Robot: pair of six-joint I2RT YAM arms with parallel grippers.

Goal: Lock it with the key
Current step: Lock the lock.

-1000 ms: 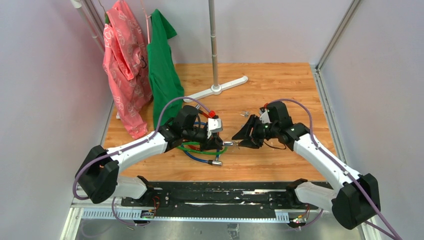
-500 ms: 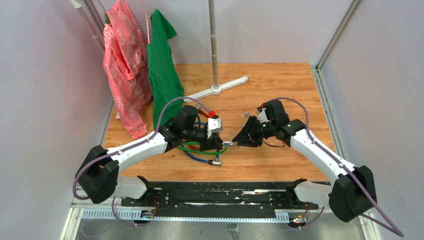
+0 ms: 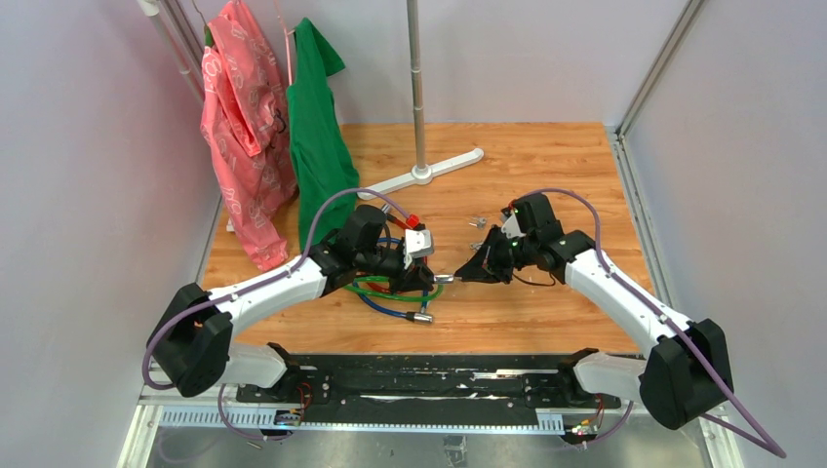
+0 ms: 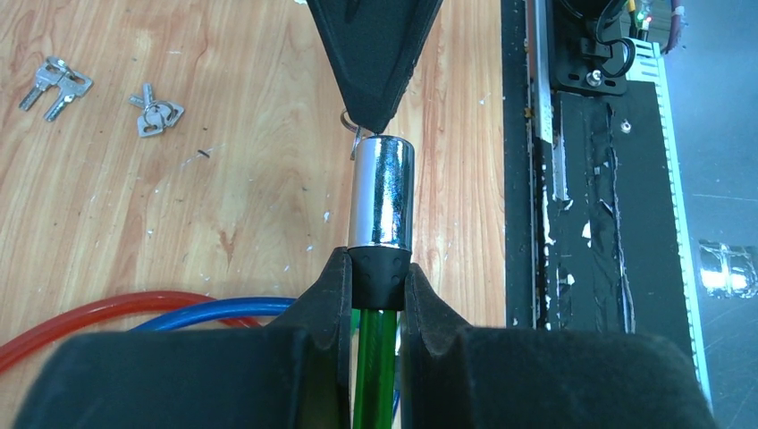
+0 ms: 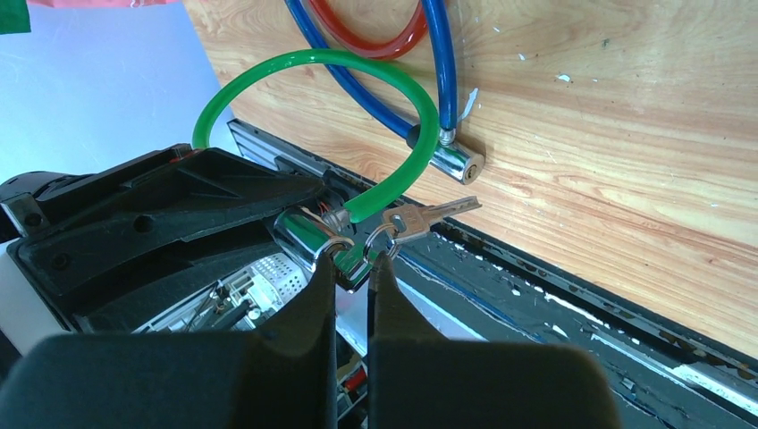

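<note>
My left gripper [image 4: 379,268] is shut on the black collar of the green cable lock [image 4: 375,357]. Its chrome barrel [image 4: 382,192] points away from the fingers. My right gripper [image 5: 355,264] is shut at the barrel's open end [image 5: 304,234], pinching the small silvery key [image 5: 356,265] seated there. A key ring with a second key [image 5: 429,214] dangles beside the fingertips. Seen from above, the left gripper [image 3: 427,278] and the right gripper [image 3: 462,278] meet tip to tip over the table's middle.
Blue [image 5: 442,80] and red [image 5: 375,36] cable locks lie coiled under the left arm, and the blue one's barrel [image 5: 451,161] rests on the wood. Spare key bunches [image 4: 54,85] [image 4: 156,112] lie farther back. A rack base [image 3: 421,174] and hanging pink [image 3: 239,127] and green [image 3: 317,127] clothes stand behind. A black rail [image 3: 419,375] runs along the near edge.
My right gripper has slid left up to the barrel's end and its fingers have gone from half open to shut on the key. The left arm has held still.
</note>
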